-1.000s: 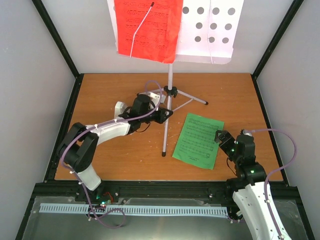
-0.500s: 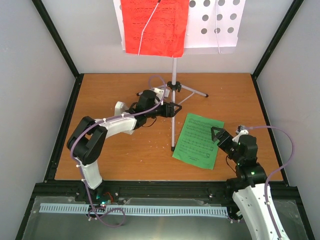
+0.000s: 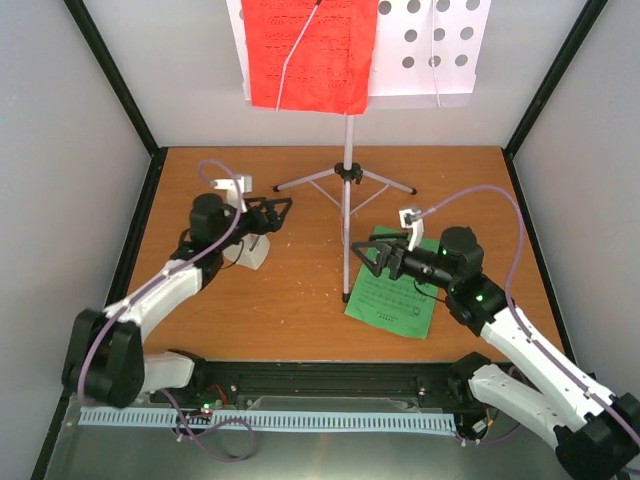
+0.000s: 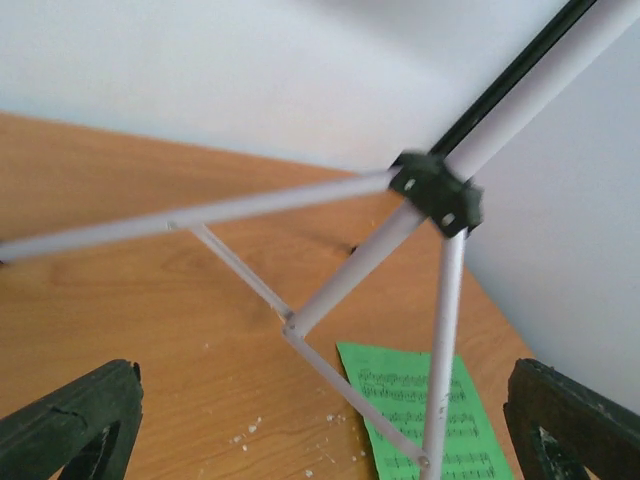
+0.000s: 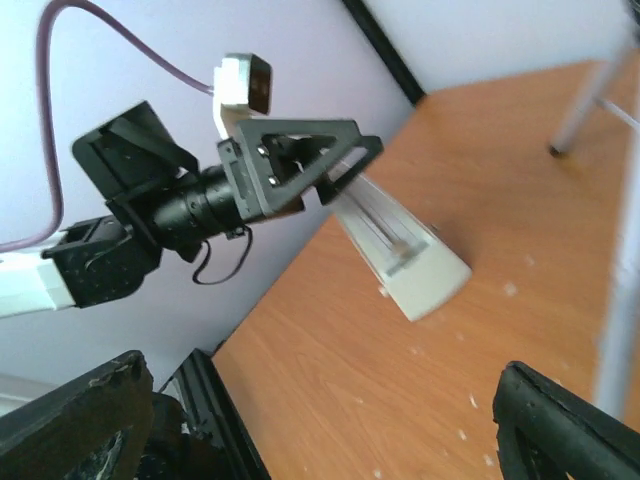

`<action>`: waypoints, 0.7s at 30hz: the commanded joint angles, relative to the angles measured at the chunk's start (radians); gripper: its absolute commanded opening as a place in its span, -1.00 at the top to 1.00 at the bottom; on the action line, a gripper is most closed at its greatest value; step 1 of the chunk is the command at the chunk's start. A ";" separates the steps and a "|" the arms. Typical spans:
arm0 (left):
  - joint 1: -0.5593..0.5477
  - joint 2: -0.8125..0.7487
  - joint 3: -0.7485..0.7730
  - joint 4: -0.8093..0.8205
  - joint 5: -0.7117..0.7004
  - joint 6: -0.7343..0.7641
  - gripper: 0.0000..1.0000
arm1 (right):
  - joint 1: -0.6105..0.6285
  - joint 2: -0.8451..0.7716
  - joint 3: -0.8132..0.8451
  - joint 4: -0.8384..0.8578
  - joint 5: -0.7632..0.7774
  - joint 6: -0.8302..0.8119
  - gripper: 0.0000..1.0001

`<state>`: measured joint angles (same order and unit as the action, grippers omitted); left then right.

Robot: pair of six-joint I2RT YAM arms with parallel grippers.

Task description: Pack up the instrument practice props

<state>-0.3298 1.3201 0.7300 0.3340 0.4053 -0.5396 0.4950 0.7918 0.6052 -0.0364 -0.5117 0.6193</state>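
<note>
The white perforated music stand (image 3: 430,45) stands at the back on its silver tripod (image 3: 347,172), with a red page (image 3: 310,55) on its desk. A green page (image 3: 400,290) lies flat on the table, right of the tripod's front leg. The white metronome (image 3: 252,252) lies left of the tripod. My left gripper (image 3: 283,212) is open just above it, facing the tripod (image 4: 437,190) and apart from it. My right gripper (image 3: 368,265) is open over the green page's left edge, next to the front leg. It faces the metronome (image 5: 405,255).
The wooden table (image 3: 280,310) is closed in by black frame posts and grey walls on three sides. White crumbs (image 4: 245,430) dot the wood near the tripod's front leg. The tripod's other two legs spread toward the back left and back right.
My left gripper opened, let go of the tripod and drew back left. The stand shifted slightly right. My right arm reached forward and left across the green page.
</note>
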 commanded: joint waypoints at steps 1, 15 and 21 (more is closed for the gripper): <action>0.085 -0.183 -0.012 -0.016 0.041 0.061 -0.99 | 0.074 0.089 0.173 0.156 -0.043 -0.111 -0.82; 0.178 -0.307 0.262 -0.238 0.346 0.132 -0.99 | 0.088 0.373 0.928 -0.219 0.220 -0.283 -0.73; 0.178 -0.276 0.374 -0.311 0.394 0.119 -0.99 | 0.055 0.537 1.163 -0.323 0.227 -0.265 -0.65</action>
<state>-0.1570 1.0397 1.0332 0.0818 0.7238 -0.4240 0.5732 1.2442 1.6775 -0.2413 -0.3042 0.3527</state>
